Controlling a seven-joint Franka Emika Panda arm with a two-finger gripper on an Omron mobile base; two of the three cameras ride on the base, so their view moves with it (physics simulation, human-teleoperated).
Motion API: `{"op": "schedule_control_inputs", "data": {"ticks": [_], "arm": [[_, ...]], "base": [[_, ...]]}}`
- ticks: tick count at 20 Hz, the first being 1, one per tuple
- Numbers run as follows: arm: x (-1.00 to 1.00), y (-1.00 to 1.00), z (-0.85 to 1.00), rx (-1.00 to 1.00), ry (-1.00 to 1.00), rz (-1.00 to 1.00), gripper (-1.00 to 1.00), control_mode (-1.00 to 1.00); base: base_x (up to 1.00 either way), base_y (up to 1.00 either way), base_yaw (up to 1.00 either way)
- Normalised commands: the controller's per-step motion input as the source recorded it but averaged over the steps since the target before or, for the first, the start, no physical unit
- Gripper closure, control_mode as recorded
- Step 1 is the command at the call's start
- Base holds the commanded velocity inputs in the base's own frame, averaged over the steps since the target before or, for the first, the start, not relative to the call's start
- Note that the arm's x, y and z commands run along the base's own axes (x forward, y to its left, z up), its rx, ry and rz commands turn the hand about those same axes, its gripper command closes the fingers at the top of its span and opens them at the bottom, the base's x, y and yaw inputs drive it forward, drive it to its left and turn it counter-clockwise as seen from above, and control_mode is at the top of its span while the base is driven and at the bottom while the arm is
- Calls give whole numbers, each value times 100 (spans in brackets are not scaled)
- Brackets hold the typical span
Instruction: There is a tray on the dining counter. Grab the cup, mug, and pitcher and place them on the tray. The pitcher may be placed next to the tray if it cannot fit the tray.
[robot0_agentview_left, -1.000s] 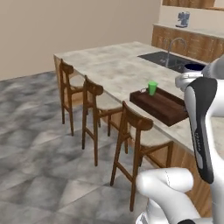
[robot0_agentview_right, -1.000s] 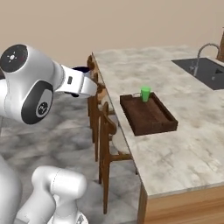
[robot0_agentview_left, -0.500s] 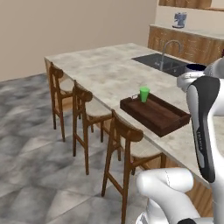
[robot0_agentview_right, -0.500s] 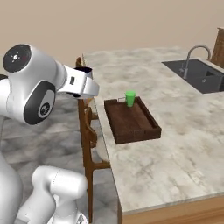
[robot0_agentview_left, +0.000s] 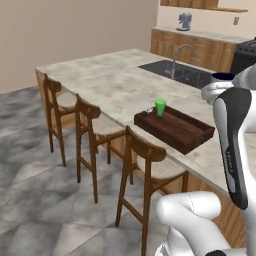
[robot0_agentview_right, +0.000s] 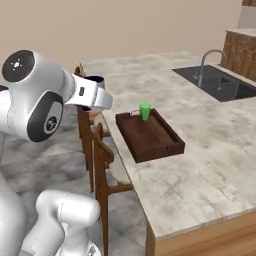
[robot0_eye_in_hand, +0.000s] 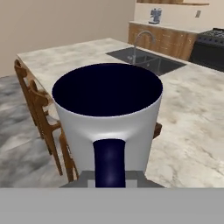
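Note:
My gripper (robot0_eye_in_hand: 110, 176) is shut on the grey mug (robot0_eye_in_hand: 109, 118), whose dark inside and dark handle face the hand camera. The mug's dark rim (robot0_agentview_left: 222, 77) shows by the arm's wrist, and the mug (robot0_agentview_right: 94, 79) is held up before the stools and to their right, short of the dining counter (robot0_agentview_right: 210, 150). The dark brown tray (robot0_agentview_left: 181, 129) lies near the edge of the dining counter (robot0_agentview_left: 100, 85). The green cup (robot0_agentview_left: 160, 106) stands upright in the tray's far-left corner. From the right, the cup (robot0_agentview_right: 145, 110) stands at the far end of the tray (robot0_agentview_right: 150, 136). The pitcher is out of view.
Three wooden stools (robot0_agentview_left: 90, 112) line the counter's near side, ahead and to the left of the held mug. A sink with a faucet (robot0_agentview_left: 176, 70) is set in the counter's far side. A back counter with a coffee machine (robot0_agentview_left: 185, 20) and a stove (robot0_agentview_left: 245, 55) lie beyond.
The whole picture has shifted in both base views, so the base has mainly turned to the right. The mug stays in the shut gripper, and the cup stays in the tray.

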Motion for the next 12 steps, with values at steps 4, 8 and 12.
{"op": "schedule_control_inputs", "data": {"ticks": [4, 8, 12], "arm": [[0, 0, 0, 0, 0, 0, 100, 100], [0, 0, 0, 0, 0, 0, 100, 100], [0, 0, 0, 0, 0, 0, 100, 100]], "base": [[46, 31, -28], [61, 0, -21], [57, -3, -15]]}}
